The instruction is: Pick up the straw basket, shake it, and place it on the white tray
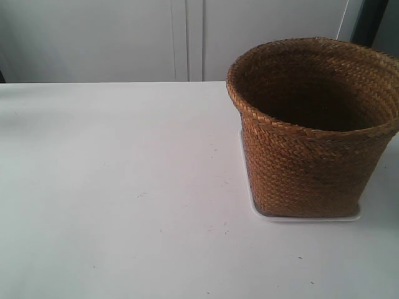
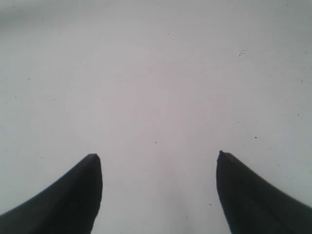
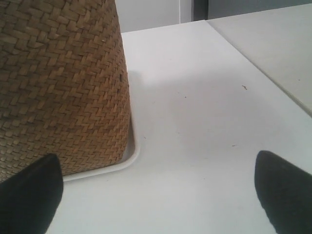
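Note:
The straw basket [image 1: 312, 131] stands upright on the white tray [image 1: 305, 217] at the exterior view's right, its dark inside showing. No arm shows in the exterior view. In the right wrist view the straw basket [image 3: 58, 87] rests on the white tray [image 3: 130, 157], whose rounded corner peeks out beside its base. My right gripper [image 3: 158, 175] is open over bare table beside that corner, holding nothing. My left gripper [image 2: 159, 155] is open above bare white tabletop, with neither basket nor tray in its view.
The white table [image 1: 124, 187] stretches across the exterior view's left and front. Pale cabinet doors [image 1: 181, 37] stand behind it. In the right wrist view a second light surface [image 3: 273, 44] adjoins the table along a seam.

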{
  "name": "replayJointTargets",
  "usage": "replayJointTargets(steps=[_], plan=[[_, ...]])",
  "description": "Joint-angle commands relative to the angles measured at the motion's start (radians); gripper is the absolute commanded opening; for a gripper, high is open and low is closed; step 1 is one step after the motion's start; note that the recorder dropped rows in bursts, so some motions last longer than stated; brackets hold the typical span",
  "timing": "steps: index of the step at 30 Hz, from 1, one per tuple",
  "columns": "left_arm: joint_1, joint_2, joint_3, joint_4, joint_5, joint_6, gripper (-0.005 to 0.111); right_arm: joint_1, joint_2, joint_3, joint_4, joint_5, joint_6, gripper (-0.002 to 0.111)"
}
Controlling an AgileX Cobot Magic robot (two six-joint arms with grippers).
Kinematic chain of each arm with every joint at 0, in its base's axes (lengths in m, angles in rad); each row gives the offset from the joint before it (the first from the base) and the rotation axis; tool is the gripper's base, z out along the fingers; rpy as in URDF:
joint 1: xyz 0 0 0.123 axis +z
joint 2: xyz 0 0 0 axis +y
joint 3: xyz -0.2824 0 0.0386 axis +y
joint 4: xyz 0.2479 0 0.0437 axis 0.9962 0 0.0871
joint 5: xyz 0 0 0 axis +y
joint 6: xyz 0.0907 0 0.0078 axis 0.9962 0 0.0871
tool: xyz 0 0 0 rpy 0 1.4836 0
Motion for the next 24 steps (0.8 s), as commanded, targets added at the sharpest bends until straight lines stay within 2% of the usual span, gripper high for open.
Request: replayJointTargets(steps=[1, 21, 24], plan=[[0.003, -0.005, 0.004, -0.009, 0.033, -0.001, 0.07, -0.002, 0.001, 0.001, -0.006, -0.016, -0.009, 0.105], [0.003, -0.005, 0.004, -0.009, 0.03, -0.001, 0.07, -0.002, 0.001, 0.001, -0.006, -0.016, -0.009, 0.105], [0.029, -0.005, 0.004, -0.009, 0.03, -0.001, 0.07, -0.002, 0.001, 0.001, -0.006, -0.016, -0.009, 0.105]])
